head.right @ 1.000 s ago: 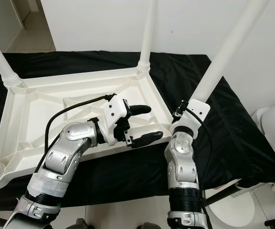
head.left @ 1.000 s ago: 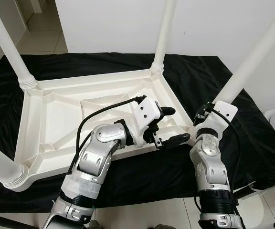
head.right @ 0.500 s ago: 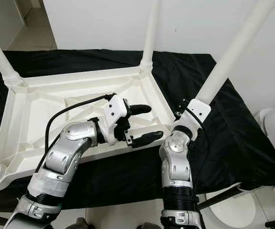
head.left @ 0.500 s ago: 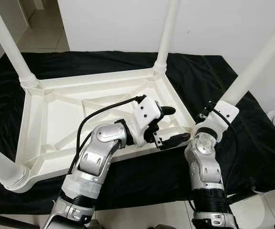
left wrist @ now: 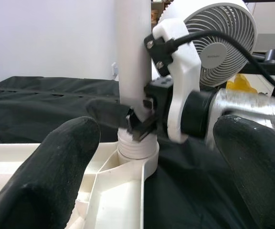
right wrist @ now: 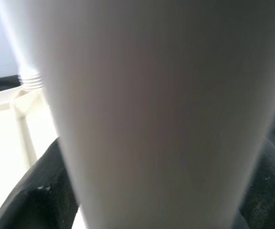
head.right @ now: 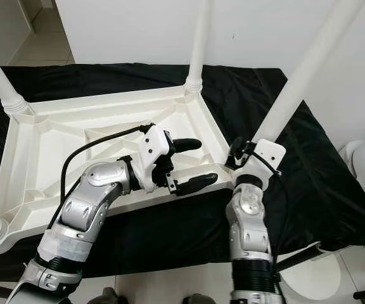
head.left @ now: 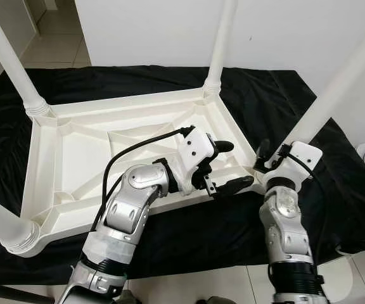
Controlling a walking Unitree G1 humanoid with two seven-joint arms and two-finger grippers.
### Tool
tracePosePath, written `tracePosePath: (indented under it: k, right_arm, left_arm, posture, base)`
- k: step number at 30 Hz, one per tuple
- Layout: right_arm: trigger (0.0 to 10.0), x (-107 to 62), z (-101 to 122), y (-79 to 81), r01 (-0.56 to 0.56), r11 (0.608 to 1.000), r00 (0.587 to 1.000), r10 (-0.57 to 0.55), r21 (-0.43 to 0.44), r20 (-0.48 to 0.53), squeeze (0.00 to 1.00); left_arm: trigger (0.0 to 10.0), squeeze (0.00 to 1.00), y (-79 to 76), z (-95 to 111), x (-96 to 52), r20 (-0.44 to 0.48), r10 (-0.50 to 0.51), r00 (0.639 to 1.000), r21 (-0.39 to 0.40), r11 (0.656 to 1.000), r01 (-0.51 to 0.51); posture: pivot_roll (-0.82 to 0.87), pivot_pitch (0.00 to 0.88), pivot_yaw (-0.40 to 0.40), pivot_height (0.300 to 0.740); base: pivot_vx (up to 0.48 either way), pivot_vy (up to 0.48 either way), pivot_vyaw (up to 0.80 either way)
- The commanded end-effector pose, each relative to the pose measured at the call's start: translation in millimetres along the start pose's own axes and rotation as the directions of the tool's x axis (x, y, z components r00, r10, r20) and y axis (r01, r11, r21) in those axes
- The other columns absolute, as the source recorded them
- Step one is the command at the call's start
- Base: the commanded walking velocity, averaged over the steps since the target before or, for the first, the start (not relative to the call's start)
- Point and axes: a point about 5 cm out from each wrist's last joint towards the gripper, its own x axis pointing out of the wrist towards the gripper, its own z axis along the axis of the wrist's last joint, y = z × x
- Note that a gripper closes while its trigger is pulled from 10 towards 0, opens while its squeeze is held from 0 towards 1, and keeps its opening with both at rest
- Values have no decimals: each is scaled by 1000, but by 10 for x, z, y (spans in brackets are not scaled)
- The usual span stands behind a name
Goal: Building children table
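Upturned table (head.left: 75, 152), four legs; right gripper (left wrist: 128, 119) open around near-right leg (head.left: 341, 82).

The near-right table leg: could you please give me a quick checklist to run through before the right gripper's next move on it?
1. Right gripper open around the near-right leg, just above its base: ok.
2. Leg seated in its corner socket: looks ok; how tight, cannot tell.
3. Left gripper open, clear of the leg: ok.
4. Other three legs standing in the upturned tabletop: ok.
5. Tabletop fully on the black cloth: near-left corner at the edge, cannot tell.
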Motion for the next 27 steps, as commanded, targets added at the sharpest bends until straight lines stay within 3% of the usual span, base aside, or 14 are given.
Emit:
tracePosePath:
  k: [1, 2, 4, 6, 11, 12, 15, 16, 17, 18, 19, 21, 27]
  right_arm:
    - [10000, -13, -39, -24, -5, 1000, 1000, 5, 12, -14, 545]
    - [10000, -5, -40, -63, -47, 999, 999, 47, 7, -16, 0]
    - [10000, -5, -40, -63, -47, 999, 999, 47, 7, -16, 0]
    - [10000, 5, -45, -160, -228, 973, 973, 228, -20, -28, 0]
    - [10000, 18, -48, -220, -299, 953, 954, 298, -37, -41, 0]
    - [10000, 32, -36, -270, -369, 927, 929, 367, -63, -43, 0]
    - [10000, 32, -36, -270, -369, 927, 929, 367, -63, -43, 0]
    - [10000, 50, -31, -314, -439, 895, 898, 436, -75, -55, 0]
    - [10000, 50, -31, -314, -439, 895, 898, 436, -75, -55, 0]
    - [10000, 75, -21, -349, -505, 859, 862, 501, -80, -75, 0]
    - [10000, 75, -21, -349, -505, 859, 862, 501, -80, -75, 0]
    - [10000, 119, -11, -398, -580, 809, 814, 571, -94, -108, 0]
    - [10000, 147, -7, -420, -610, 786, 791, 598, -99, -126, 0]
  left_arm:
    - [10000, 0, 70, 7, 7, -4, 139, 990, 8, 990, -139]
    - [10000, 0, 69, 7, 9, -4, 138, 990, 8, 990, -138]
    - [10000, 0, 69, 7, 9, -4, 138, 990, 8, 990, -138]
    - [10000, 0, 74, 8, 13, -4, 139, 990, 7, 990, -139]
    - [10000, 0, 76, 11, 16, -2, 139, 990, 8, 990, -139]
    - [10000, 0, 81, 14, 21, -1, 140, 990, 9, 990, -140]
    - [10000, 0, 81, 14, 21, -1, 140, 990, 9, 990, -140]
    - [10000, 0, 75, 19, 26, 0, 135, 991, 9, 991, -135]
    - [10000, 0, 75, 19, 26, 0, 135, 991, 9, 991, -135]
    - [10000, 0, 34, 8, 27, -7, 109, 994, 4, 994, -108]
    - [10000, 0, 34, 8, 27, -7, 109, 994, 4, 994, -108]
    - [10000, 0, -42, -21, 28, -20, 72, 997, -2, 997, -72]
    - [10000, 0, -90, -55, 36, -31, 60, 998, -8, 998, -60]
  posture:
    - [-29, 14, -21, 740]
    - [-28, 14, -21, 740]
    - [-28, 14, -21, 740]
    - [-31, 10, -20, 740]
    - [-31, 9, -21, 740]
    - [-31, 7, -20, 740]
    - [-31, 7, -20, 740]
    - [-32, 6, -19, 740]
    - [-32, 6, -19, 740]
    - [-28, 5, -19, 740]
    - [-28, 5, -19, 740]
    - [-25, 4, -19, 740]
    - [-25, 3, -18, 740]
  base:
    - [0, 0, 0]
    - [0, 0, 0]
    - [0, 0, 0]
    - [0, 0, 0]
    - [0, 0, 0]
    - [0, 0, 0]
    - [0, 0, 0]
    - [0, 0, 0]
    - [0, 0, 0]
    - [0, 0, 0]
    - [0, 0, 0]
    - [0, 0, 0]
    - [0, 0, 0]
